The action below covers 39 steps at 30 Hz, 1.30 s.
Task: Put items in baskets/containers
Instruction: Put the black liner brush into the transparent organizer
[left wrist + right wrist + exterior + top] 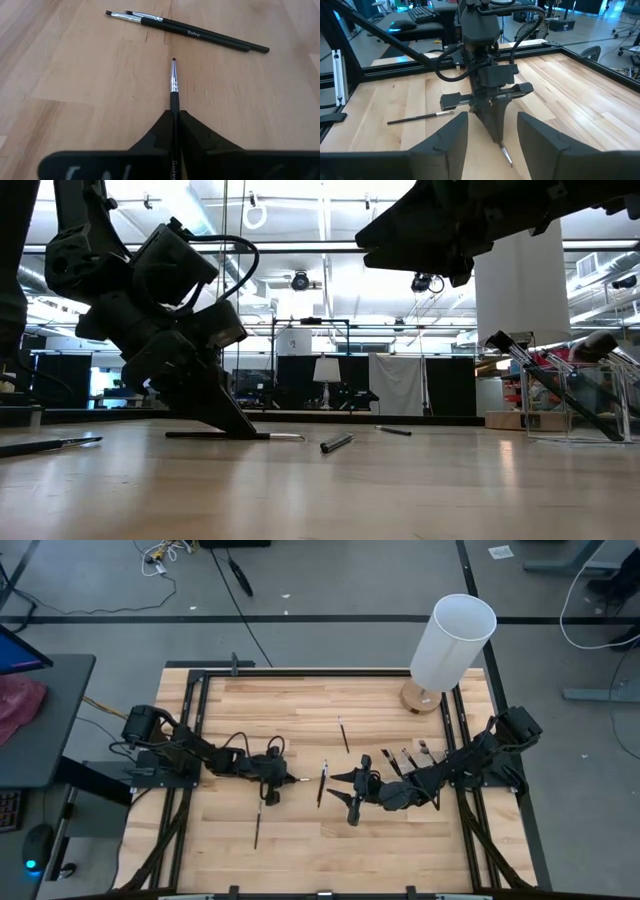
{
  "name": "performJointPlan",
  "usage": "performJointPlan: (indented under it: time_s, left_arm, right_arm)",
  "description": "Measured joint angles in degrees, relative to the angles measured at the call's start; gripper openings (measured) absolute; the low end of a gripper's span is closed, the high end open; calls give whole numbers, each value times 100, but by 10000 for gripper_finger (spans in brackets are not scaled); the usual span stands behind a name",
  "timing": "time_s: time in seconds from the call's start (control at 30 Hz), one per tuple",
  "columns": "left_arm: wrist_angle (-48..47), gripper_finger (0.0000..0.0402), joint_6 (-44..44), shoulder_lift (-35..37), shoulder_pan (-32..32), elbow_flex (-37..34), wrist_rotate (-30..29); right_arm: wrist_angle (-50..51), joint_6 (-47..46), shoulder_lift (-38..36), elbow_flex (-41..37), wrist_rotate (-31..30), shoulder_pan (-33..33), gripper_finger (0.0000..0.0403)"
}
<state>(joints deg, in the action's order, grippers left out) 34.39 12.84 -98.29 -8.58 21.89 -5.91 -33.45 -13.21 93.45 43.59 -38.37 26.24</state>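
Your left gripper is low over the middle of the table, its fingers pressed together on a thin dark brush. That brush runs lengthwise between the fingers and straight out past their tips, silver collar and small bristle end leading, so its long axis follows the gripper's own line toward the right arm. In the low view the tip lies almost flat, at or just above the wood; you cannot tell whether it touches.

Just ahead of that tip lie two more brushes, side by side and touching, set crosswise to the held one with their bristle ends the same way. From above they read as one dark stick between the two arms.

Your right gripper waits just beyond them, raised off the table, fingers wide apart and holding nothing, pointed back at the left one.

Another brush lies alone on the near side of the left gripper, and one more farther back. The clear holder stands at the right side with several brushes leaning in it. A tall white cylinder stands at the far right corner.
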Motion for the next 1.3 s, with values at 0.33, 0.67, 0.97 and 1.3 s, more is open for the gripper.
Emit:
performJointPlan:
  time_s: [0.33, 0.67, 0.97, 1.3]
  left_arm:
    - [434, 106, -65, -19, -47, -5, -125]
    - [598, 111, -653, -25, -42, -2, -398]
    - [1489, 103, -721, -634, -26, 17, -451]
    - [1910, 70, -608, -1129, -19, 35, -302]
  right_arm:
    - [0, 0, 0, 0, -2, 0, 174]
    - [-13, 0, 0, 0, -2, -22, 174]
    - [-31, 13, 0, 0, -2, -28, 174]
    - [-37, 13, 0, 0, -2, -28, 174]
